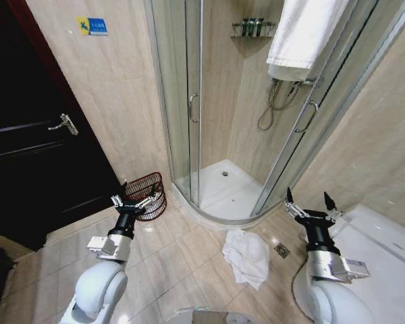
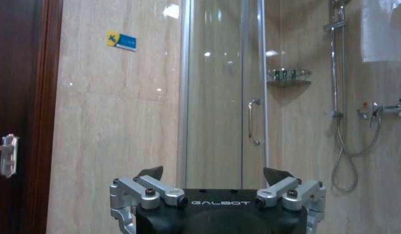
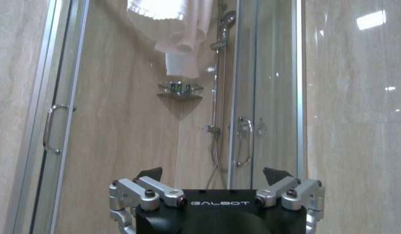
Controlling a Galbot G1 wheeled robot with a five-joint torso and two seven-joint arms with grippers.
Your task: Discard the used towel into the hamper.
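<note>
Bathroom scene, with the robot facing a corner shower enclosure point(image 1: 216, 121). The used towel point(image 1: 246, 255) lies crumpled on the tiled floor point(image 1: 182, 253), just in front of the shower's curved threshold and between the two arms, nearer the right one. The hamper point(image 1: 147, 194), a dark reddish-brown wire basket, stands on the floor against the wall, beside the shower's left edge and near a dark door point(image 1: 34, 148).

The left gripper point(image 1: 133, 201) is raised in front of the hamper, fingers spread apart and empty. The right gripper point(image 1: 310, 210) is raised above the floor to the right of the towel, likewise spread wide and holding nothing. A second, clean towel point(image 1: 300, 34) hangs over the shower glass and is not the one to be discarded.

The floor towel appears soft, light and limp; it would likely sag and trail when lifted. A raised fold near the middle of the heap looks the best place to pinch, since flat edges lie close against the tile.
</note>
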